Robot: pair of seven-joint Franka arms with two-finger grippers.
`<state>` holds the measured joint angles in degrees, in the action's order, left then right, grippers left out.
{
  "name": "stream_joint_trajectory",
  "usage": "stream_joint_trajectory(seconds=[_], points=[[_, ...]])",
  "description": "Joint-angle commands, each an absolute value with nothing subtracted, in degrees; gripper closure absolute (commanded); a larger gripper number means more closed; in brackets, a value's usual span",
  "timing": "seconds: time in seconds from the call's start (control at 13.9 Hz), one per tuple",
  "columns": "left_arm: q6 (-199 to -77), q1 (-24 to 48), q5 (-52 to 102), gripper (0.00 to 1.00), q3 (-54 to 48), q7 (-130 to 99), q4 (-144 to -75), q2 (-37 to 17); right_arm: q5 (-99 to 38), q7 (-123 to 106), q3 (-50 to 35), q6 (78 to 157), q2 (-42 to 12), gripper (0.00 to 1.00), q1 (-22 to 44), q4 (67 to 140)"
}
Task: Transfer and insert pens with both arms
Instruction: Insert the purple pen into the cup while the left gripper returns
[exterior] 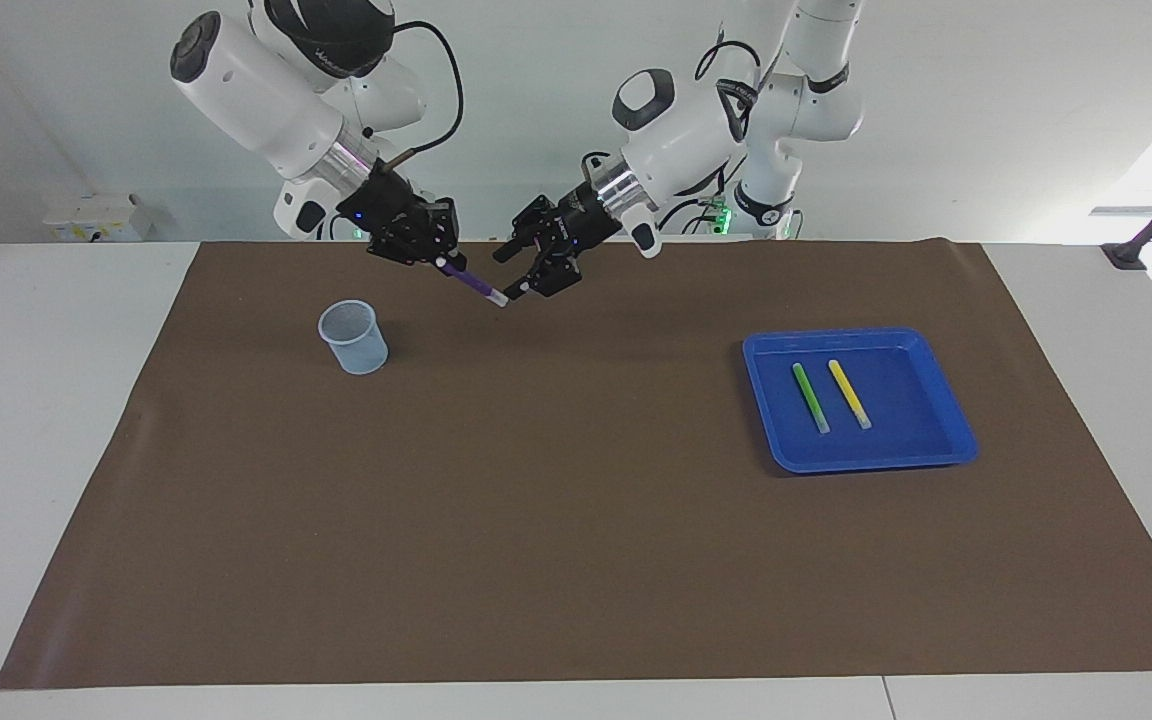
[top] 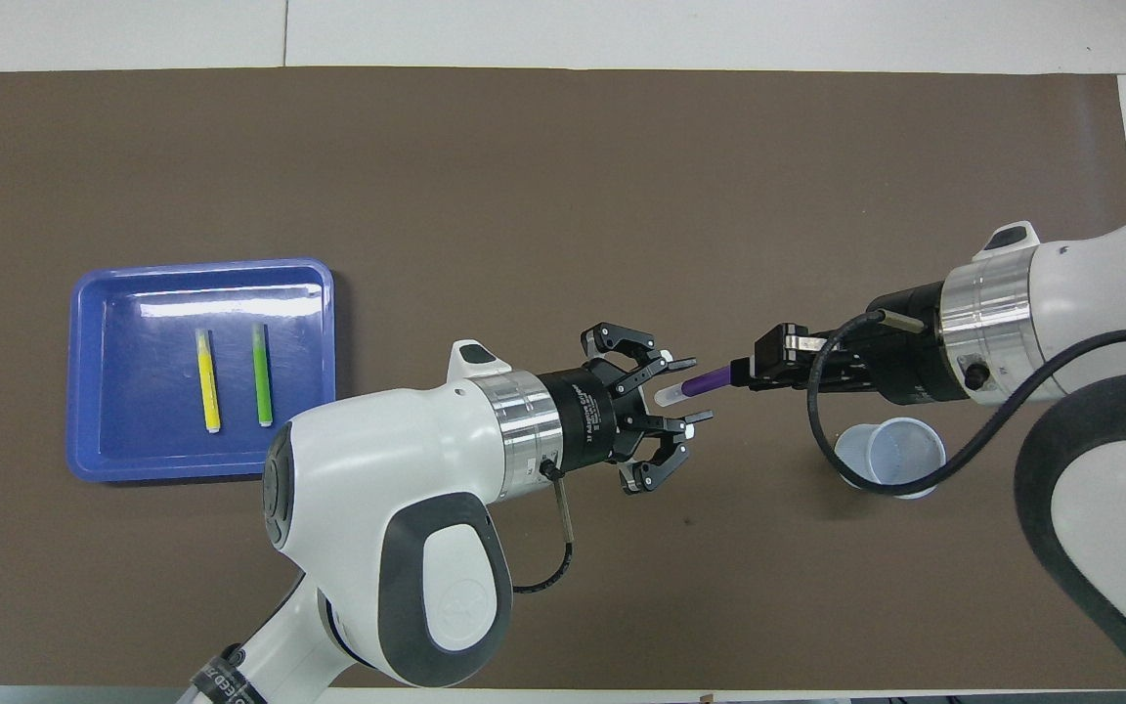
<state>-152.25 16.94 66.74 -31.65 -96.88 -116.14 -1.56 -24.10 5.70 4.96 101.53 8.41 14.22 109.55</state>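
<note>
1. The left gripper [top: 672,418] carries a line of small white print on its black body, seen in the overhead view; it begins "2F" and the rest cannot be made out.
2. White letters at the base of the left arm, at the bottom edge of the overhead view, are cut off and unreadable.

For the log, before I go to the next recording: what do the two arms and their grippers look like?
Both arms are glossy white with dark grey or black joint covers and a silver metal ring at each wrist. A black cable loops along each forearm. The left gripper is black with skeletal linked fingers and small white lettering on its round body. The right gripper is a compact black block; a small blue light shows on it in the facing view.
</note>
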Motion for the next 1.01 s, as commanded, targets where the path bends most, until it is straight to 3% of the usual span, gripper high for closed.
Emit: stream_joint_trajectory(seconds=[0.0, 0.22, 0.43, 0.65, 0.94], points=[[-148.12, 14.34, 67.06, 0.0, -31.03, -93.27, -119.09, 1.4, -15.76, -3.74, 4.92, 96.61, 8.88, 1.0, 10.82, 108.19], [-136.54, 7.41, 59.37, 0.0, -30.94, -89.83, -118.57, 1.67, -4.7, -12.01, 4.83, 92.82, 9.4, 1.0, 8.18, 108.72], [-125.27, 0.81, 48.2, 0.0, -30.94, -88.25, -116.64, 1.5, 0.09, -13.62, 4.92, 94.21, 12.64, 1.0, 5.64, 115.81], [-121.56, -1.66, 35.64, 0.0, -30.85, -85.79, -115.58, 1.14, 0.0, -12.75, 4.92, 102.54, 16.08, 1.0, 4.57, 125.31], [-115.42, -7.1, 30.59, 0.0, -30.76, -71.33, -115.93, 1.58, 0.0, -12.22, 4.92, 106.68, 15.3, 1.0, 4.48, 129.11]])
